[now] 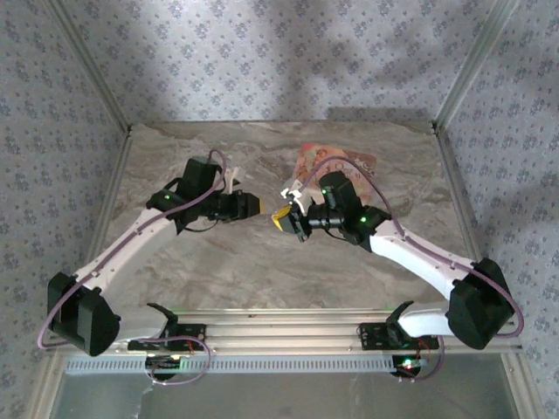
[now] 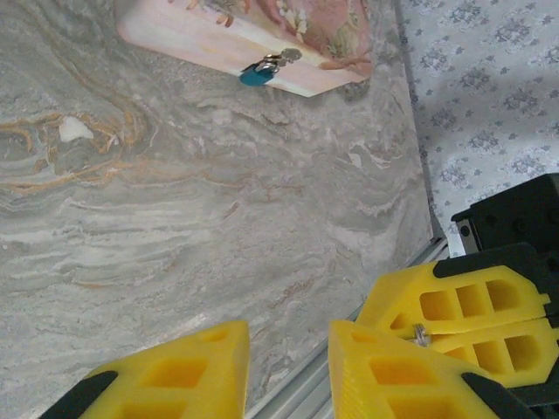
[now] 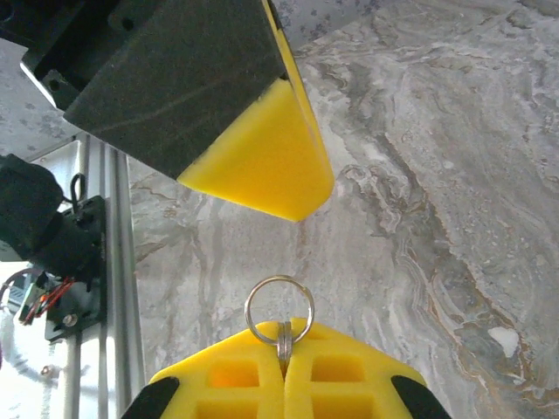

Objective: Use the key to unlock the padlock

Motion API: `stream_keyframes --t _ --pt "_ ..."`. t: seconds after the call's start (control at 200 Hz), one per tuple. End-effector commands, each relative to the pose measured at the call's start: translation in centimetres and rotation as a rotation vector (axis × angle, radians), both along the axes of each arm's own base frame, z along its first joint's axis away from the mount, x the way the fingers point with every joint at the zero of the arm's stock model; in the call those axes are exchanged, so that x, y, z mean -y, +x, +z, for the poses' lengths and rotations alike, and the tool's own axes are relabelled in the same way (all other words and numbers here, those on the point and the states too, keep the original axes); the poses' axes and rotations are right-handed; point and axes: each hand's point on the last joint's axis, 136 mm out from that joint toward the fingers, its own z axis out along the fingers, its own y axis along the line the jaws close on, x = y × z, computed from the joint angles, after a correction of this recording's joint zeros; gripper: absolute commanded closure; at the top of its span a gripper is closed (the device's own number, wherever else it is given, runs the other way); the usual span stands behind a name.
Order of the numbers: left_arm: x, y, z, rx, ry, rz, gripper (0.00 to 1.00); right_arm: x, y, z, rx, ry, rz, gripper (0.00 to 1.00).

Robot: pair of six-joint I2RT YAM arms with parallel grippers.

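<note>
Called for a steady handover of the key to the left gripper over the marble table, the pink box at 1 o'clock. Wanted the left gripper, released, brought close to the right one. Had the right gripper clenched, the teal padlock hung on the box front, the key pinched ring-outward. Probably needed regripping to free the blade. Box shut, contents hidden.

Open over the near middle of the table and in the far left corner; blocked mid-table by left gripper and right gripper nearly tip to tip, by the box near the far edge, right of centre, and by walls on three sides.
</note>
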Motion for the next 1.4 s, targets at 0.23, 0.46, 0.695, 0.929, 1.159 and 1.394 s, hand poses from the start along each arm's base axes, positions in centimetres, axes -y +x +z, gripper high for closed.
stream_keyframes --t 0.23,0.46,0.695,0.929,1.159,1.394 --pt "1.2 -5.4 6.5 0.698 -0.077 -0.359 0.62 -0.4 -2.5 1.6 -0.118 0.004 0.162 1.0" --pt "0.6 -8.4 5.2 1.05 0.081 -0.549 0.54 -0.6 -4.8 2.3 -0.18 -0.023 0.289 1.0" --pt "0.8 -10.9 4.6 1.207 0.101 -0.789 0.52 -1.0 -6.0 2.9 -0.186 -0.066 0.35 1.0" --pt "1.5 -10.1 4.7 1.273 0.157 -0.845 0.63 -0.8 -6.8 2.3 -0.189 -0.117 0.363 1.0" --pt "2.2 -9.6 4.1 1.335 0.255 -0.886 0.61 -0.5 -7.1 1.8 -0.191 -0.146 0.37 1.0" --pt "2.7 -9.7 3.4 1.351 0.297 -0.925 0.52 -0.4 -7.2 1.7 -0.191 -0.154 0.376 1.0"
